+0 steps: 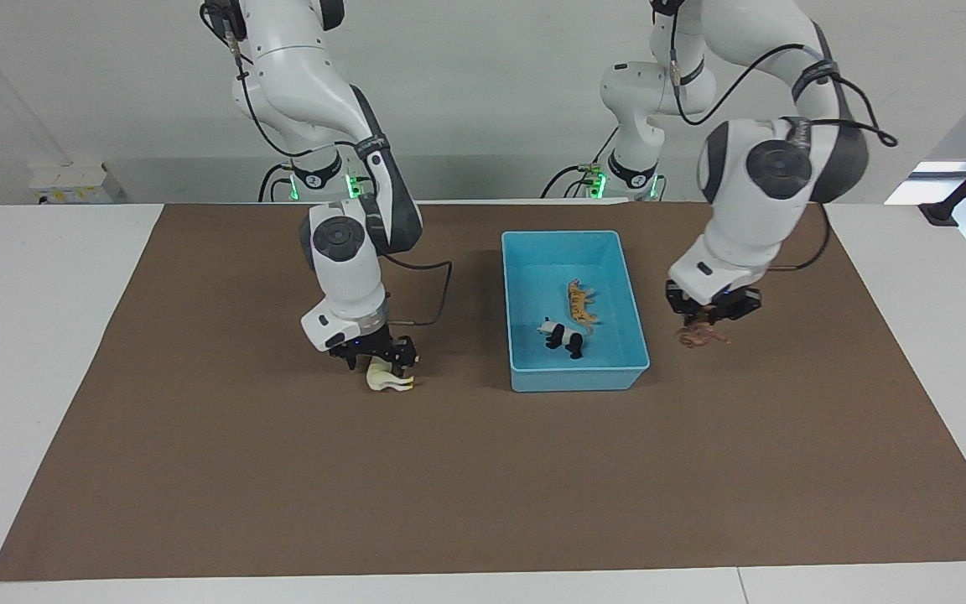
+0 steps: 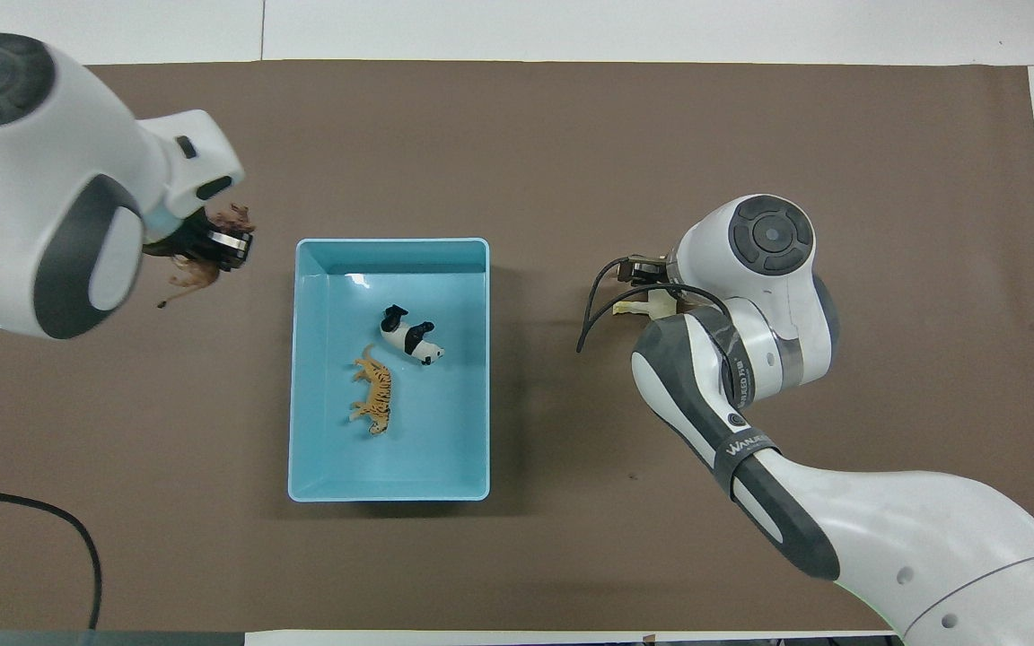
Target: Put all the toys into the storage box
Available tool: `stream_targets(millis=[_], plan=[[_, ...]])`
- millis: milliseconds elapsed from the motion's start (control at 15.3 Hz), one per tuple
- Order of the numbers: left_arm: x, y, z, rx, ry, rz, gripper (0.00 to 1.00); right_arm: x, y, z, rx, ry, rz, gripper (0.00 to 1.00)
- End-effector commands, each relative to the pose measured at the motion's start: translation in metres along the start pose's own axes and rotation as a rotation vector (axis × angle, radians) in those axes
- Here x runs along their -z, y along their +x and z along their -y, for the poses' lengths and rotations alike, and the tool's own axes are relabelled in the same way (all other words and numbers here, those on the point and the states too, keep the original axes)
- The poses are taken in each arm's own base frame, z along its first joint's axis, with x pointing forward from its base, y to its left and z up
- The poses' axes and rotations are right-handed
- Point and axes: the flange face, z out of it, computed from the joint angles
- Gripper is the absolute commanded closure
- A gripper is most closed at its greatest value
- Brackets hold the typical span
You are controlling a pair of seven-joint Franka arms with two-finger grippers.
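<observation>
The light blue storage box (image 1: 634, 356) (image 2: 302, 449) stands mid-table. In it lie the orange striped tiger (image 1: 580, 304) (image 2: 375, 392) and the black-and-white panda (image 1: 560, 335) (image 2: 409, 337). My left gripper (image 1: 708, 320) (image 2: 216, 244) is shut on the dark brown shaggy animal (image 1: 701, 337) (image 2: 198, 274) and holds it a little above the mat, beside the box toward the left arm's end. My right gripper (image 1: 382, 359) is down at the cream-white horse (image 1: 389, 379) (image 2: 638, 307), which lies on the mat beside the box toward the right arm's end, partly hidden under the wrist in the overhead view.
A brown mat (image 1: 483, 486) (image 2: 571, 135) covers most of the white table. A black cable (image 2: 50, 520) hangs above the mat from the left arm.
</observation>
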Motion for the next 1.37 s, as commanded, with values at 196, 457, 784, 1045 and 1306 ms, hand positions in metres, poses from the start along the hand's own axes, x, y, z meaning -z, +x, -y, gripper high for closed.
stream_targets(millis=[196,457,784,1045,1306], plan=[[-0.008,-0.049,-0.070,0.070,-0.043,-0.029,1.00,-0.010,-0.008,-0.010,0.021,0.018,-0.040,1.00],[-0.017,-0.060,-0.075,0.061,-0.044,-0.036,0.47,0.012,0.001,0.008,0.038,0.004,-0.006,1.00],[-0.004,-0.052,-0.070,0.079,-0.054,-0.056,0.00,0.079,0.026,0.027,0.044,-0.016,0.045,1.00],[0.034,-0.037,-0.029,0.142,-0.069,-0.098,0.00,0.193,0.024,0.090,0.038,-0.035,0.094,1.00],[0.073,-0.030,0.032,0.240,-0.085,-0.152,0.00,0.249,-0.002,0.144,-0.007,-0.013,0.061,1.00]])
